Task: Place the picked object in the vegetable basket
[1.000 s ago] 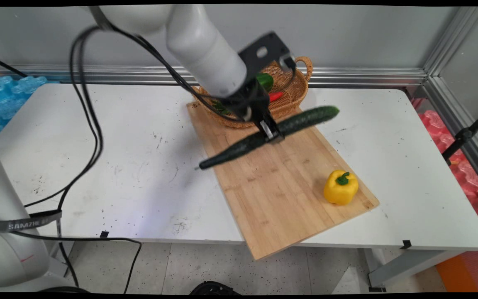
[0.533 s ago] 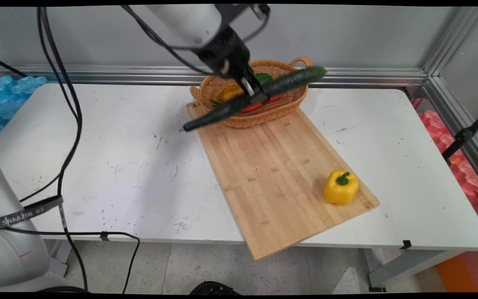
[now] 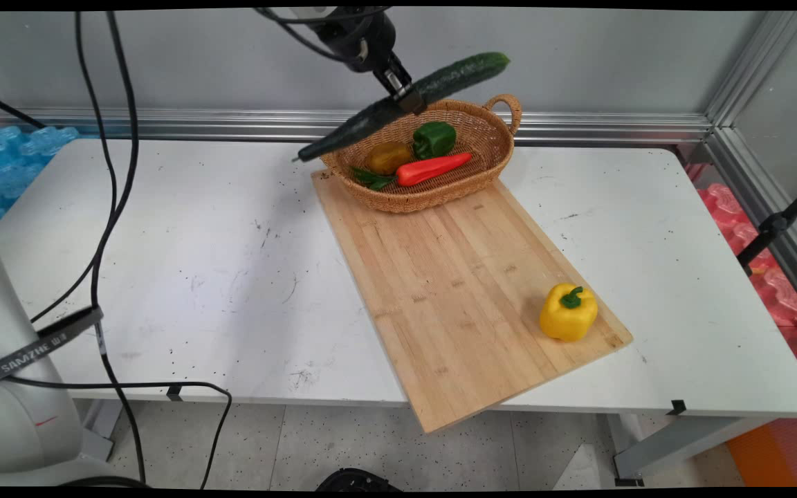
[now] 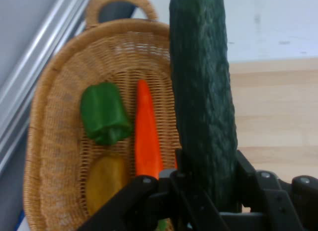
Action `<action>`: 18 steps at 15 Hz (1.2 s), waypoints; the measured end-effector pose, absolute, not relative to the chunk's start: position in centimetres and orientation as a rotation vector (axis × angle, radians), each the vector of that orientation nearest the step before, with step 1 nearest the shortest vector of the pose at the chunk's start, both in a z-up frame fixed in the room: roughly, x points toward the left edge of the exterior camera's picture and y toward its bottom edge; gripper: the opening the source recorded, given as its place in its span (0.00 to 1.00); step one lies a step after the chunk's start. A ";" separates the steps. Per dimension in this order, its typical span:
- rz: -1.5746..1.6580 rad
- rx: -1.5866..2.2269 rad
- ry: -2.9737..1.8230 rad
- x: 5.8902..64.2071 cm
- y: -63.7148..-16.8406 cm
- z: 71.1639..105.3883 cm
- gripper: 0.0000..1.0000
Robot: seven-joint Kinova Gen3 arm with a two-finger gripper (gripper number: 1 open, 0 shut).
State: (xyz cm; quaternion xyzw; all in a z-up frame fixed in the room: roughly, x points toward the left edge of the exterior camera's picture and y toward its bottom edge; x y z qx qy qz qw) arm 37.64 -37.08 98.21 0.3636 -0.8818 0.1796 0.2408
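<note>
Your gripper [image 3: 405, 93] is clamped around one cucumber [image 3: 405, 104] at its middle, high above the wicker basket [image 3: 495, 162] at 12 o'clock. In that basket: one green pepper [image 3: 433, 138], one carrot [image 3: 433, 168], one potato [image 3: 388, 157]. One yellow pepper [image 3: 568, 312] sits on the cutting board [image 3: 454, 290], 4 o'clock on your worktop [image 3: 218, 277].

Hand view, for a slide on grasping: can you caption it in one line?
Gripper shut on a cucumber, held above a wicker basket of green pepper, carrot and potato.

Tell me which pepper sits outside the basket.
The yellow bell pepper, standing alone on the cutting board near its right corner. The green pepper and carrot lie inside the wicker basket.
</note>
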 end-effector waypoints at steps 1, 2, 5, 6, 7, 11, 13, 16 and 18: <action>0.497 1.010 -2.415 37.8 -38.1 97.9 0.00; 0.502 1.024 -2.418 37.8 -39.0 97.6 0.00; 0.508 1.057 -2.437 37.6 -41.7 96.1 0.00; 0.505 1.066 -2.448 37.4 -42.6 95.5 0.00; 0.501 1.073 -2.457 37.2 -43.3 94.8 0.00; 0.480 1.107 -2.504 36.0 -46.2 92.1 0.00; 0.467 1.119 -2.523 35.2 -47.2 91.1 0.00; 0.424 1.140 -2.566 33.3 -49.5 88.7 0.00; 0.397 1.148 -2.590 32.4 -50.4 87.5 0.00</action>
